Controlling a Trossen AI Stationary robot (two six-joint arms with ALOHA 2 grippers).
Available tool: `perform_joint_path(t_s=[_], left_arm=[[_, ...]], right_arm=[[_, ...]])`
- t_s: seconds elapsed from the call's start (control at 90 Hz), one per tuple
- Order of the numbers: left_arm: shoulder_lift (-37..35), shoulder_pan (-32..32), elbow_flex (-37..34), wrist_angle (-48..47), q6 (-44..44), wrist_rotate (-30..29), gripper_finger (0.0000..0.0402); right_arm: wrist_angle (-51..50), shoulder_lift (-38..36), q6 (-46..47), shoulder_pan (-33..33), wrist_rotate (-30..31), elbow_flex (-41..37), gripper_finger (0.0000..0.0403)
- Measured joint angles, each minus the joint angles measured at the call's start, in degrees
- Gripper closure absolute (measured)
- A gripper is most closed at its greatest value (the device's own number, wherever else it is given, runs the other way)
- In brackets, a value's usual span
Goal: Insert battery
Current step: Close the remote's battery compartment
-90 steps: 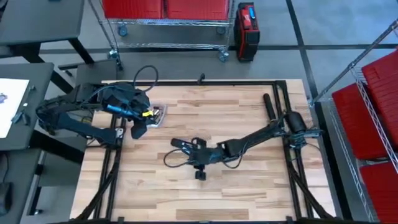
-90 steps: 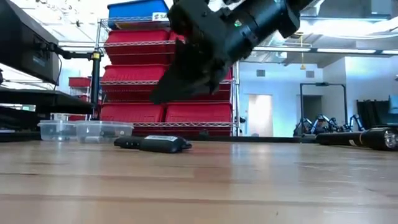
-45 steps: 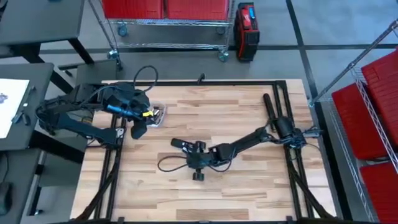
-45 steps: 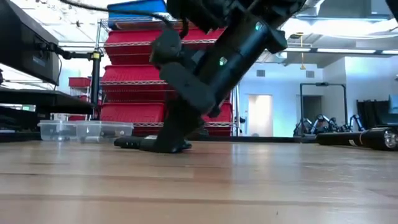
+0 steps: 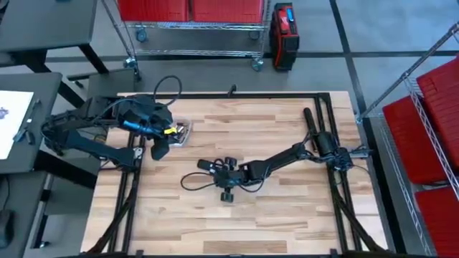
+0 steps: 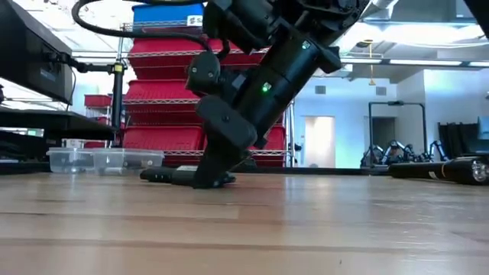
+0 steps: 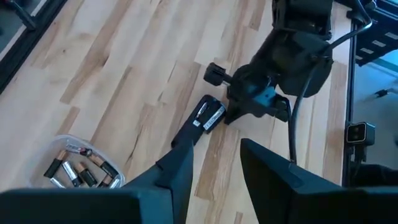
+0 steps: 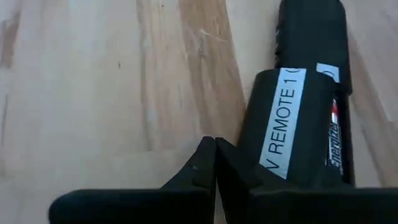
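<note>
Right tool (image 8: 214, 163), fingers together, presses beside the remote (image 8: 306, 118) at frame centre on the surface (image 5: 287, 208); one battery (image 8: 335, 134) seated. Left tool (image 7: 214, 171), apart, waits over the battery tub (image 7: 81, 163).

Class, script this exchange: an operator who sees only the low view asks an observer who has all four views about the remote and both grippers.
Operator: Is there a battery in the remote?
Observer: Yes. The right wrist view shows a battery in the remote, beside a label reading REMOTE 1.
Operator: Is the right gripper open?
Observer: No. The right gripper is shut, fingertips together beside the remote, holding nothing.
Operator: And the left arm?
Observer: The left gripper is open, near a clear tub of loose batteries at the table's left side.
</note>
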Motion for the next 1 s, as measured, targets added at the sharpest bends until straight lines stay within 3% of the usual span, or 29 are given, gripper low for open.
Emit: perform_joint_path(t_s=[1.0], left_arm=[[0.0, -0.02, 0.04, -0.02, 0.08, 0.0, 0.0287]], right_arm=[[-3.99, -1.62, 3.65, -1.46, 2.07, -0.2, 0.0403]])
